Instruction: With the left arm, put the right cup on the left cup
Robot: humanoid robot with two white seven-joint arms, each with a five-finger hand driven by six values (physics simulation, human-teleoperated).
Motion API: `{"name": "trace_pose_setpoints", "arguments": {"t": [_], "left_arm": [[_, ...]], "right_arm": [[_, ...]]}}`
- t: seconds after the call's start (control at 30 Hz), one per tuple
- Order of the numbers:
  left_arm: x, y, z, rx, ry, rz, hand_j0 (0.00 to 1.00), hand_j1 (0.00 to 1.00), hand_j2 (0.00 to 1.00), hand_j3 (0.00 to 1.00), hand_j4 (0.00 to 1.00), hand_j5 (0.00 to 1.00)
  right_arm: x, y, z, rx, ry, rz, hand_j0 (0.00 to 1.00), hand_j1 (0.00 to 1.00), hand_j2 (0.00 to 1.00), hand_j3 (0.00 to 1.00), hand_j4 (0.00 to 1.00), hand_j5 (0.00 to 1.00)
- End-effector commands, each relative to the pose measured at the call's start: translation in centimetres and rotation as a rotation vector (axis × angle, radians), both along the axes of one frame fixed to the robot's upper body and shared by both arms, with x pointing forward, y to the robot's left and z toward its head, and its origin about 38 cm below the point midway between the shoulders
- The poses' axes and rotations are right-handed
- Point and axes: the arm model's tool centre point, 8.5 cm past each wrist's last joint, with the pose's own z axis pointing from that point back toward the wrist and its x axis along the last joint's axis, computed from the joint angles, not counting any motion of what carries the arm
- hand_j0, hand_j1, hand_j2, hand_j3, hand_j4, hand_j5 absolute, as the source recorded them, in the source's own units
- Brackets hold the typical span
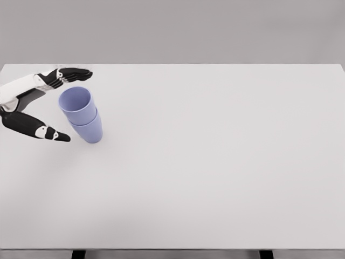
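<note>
the left robot hand point(40, 105) comes in from the left edge. it is wide open, with its fingers point(73, 74) stretched out on top and its thumb point(46, 132) pointing out below. it holds nothing. just beside the robot hand, in the gap between fingers and thumb, are two purple cups. the top cup point(76, 105) sits inside the bottom cup point(89, 131), and the stack leans a bit. the cups do not seem to touch the robot hand. they stand on a white surface point(215, 162) that spreads far out past the robot hand.
</note>
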Motion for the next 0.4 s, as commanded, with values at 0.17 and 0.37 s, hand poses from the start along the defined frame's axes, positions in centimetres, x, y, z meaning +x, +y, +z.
{"name": "trace_pose_setpoints", "arguments": {"t": [0.17, 0.37], "left_arm": [[-0.04, -0.21, -0.33, -0.030, -0.012, -0.013, 1.00, 1.00, 1.00, 1.00, 1.00, 1.00], [0.02, -0.11, -0.27, -0.029, -0.015, -0.010, 1.00, 1.00, 1.00, 1.00, 1.00, 1.00]], "right_arm": [[0.00, -0.01, 0.00, 0.000, 0.000, 0.000, 1.00, 1.00, 1.00, 1.00, 1.00, 1.00], [0.00, -0.01, 0.00, 0.000, 0.000, 0.000, 1.00, 1.00, 1.00, 1.00, 1.00, 1.00]]}}
